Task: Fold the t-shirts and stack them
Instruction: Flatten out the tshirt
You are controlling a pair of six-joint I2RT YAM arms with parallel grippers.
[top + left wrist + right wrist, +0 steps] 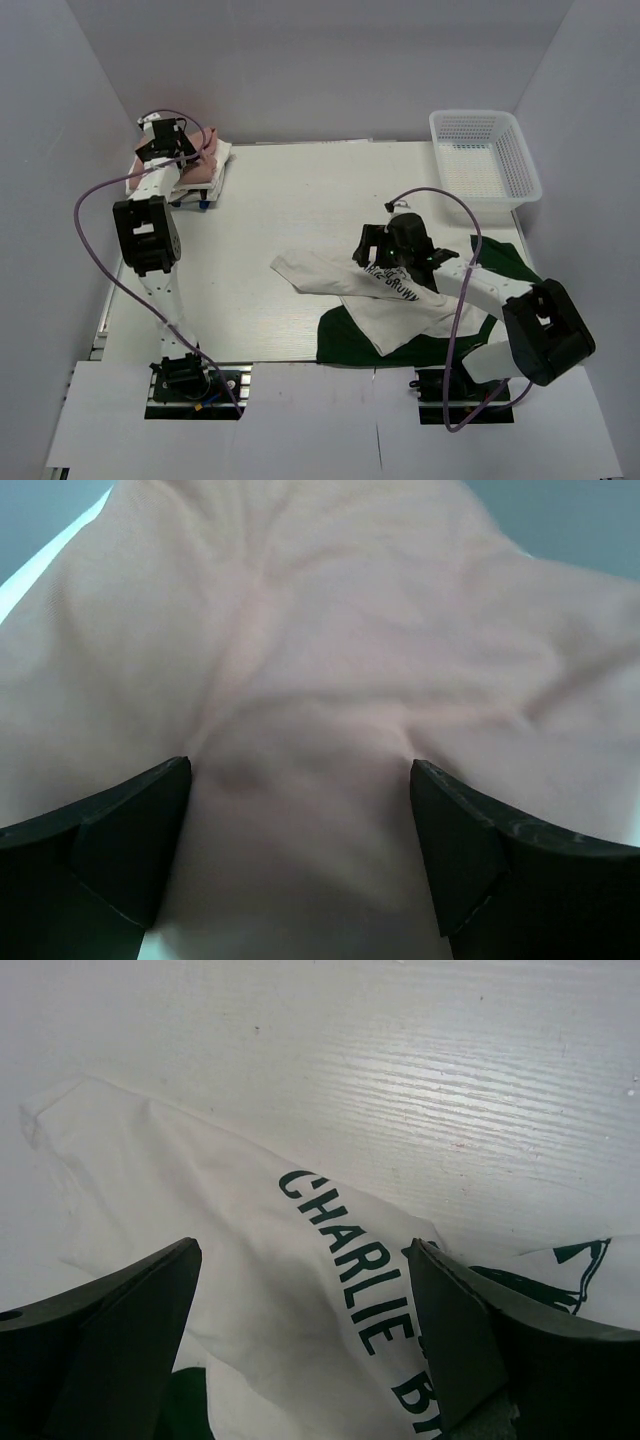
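Left gripper: jaws fully spread, gripping nothing, poised close over the folded pink shirt on the stack at the far-left corner. Cream shirt: unfolded, centre-right, long axis running far-left to near-right. Right gripper: jaws wide, empty, directly above the printed panel; this arm is nearer

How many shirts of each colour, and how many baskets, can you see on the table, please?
Cream-and-green shirt: 1
Pink shirt: 1
White shirt: 1, only its edge shows under the pink one
Basket: 1
Total: 4
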